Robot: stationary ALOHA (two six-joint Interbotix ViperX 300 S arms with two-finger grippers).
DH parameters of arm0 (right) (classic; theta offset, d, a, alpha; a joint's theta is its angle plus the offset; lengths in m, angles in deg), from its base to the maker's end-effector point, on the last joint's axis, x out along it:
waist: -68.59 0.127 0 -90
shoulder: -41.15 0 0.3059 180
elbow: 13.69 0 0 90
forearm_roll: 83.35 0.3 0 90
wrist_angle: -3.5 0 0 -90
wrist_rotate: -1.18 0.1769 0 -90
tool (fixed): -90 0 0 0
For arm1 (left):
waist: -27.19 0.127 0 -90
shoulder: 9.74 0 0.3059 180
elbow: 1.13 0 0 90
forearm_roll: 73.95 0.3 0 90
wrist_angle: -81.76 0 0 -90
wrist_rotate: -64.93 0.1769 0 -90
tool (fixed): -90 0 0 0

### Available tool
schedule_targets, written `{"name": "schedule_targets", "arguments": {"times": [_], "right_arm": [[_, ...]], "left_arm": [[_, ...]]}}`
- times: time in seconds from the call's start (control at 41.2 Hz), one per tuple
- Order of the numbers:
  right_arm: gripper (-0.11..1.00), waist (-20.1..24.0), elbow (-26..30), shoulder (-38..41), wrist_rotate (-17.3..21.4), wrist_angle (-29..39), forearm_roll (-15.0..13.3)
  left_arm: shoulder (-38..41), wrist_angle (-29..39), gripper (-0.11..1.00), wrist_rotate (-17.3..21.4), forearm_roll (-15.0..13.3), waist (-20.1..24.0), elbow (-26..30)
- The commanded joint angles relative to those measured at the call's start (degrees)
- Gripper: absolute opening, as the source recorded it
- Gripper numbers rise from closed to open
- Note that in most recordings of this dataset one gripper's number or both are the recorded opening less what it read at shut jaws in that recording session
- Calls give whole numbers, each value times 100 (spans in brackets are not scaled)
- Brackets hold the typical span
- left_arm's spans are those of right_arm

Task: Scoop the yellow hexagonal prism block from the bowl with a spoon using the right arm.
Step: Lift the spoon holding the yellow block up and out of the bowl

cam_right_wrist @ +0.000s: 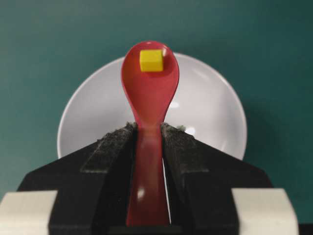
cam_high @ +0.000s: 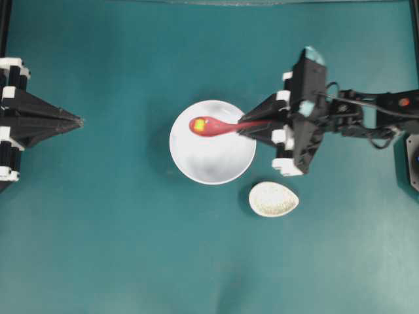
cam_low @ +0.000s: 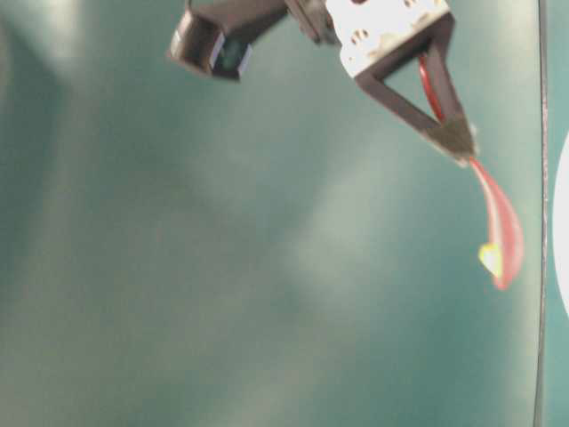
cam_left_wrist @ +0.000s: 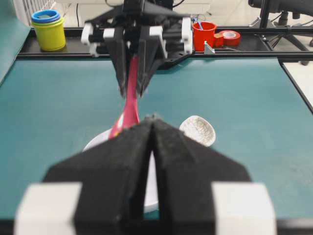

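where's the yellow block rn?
In the scoop of the spoon, near its tip: the yellow block rides over the white bowl, with the right gripper clamped on the handle.

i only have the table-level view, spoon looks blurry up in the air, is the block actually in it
Observer: yes, the right wrist view shows the yellow block sitting in the spoon scoop, near its tip.
Operator: is the spoon over the bowl
Observer: overhead, the scoop hangs over the upper left part of the bowl, and the bowl looks empty.
Operator: grip ok
Observer: the right gripper is shut on the spoon handle, which runs straight between the pads.
Operator: left arm in the way
Observer: no, overhead the left gripper sits shut at the far left, apart from the bowl.
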Motion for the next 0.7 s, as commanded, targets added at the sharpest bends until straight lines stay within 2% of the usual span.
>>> {"name": "schedule_targets", "arguments": {"times": [0.0, 0.339, 0.679], "right_arm": [[23, 9, -35, -352, -70, -88, -9], [23, 9, -396, -1230, -686, -97, -9], [23, 9, -404, -1503, -817, -9, -9]], "left_arm": [[70, -70, -1, 0, 18, 9, 105], [70, -105, -1, -79, 18, 9, 105], [88, 9, -1, -35, 18, 9, 97]]}}
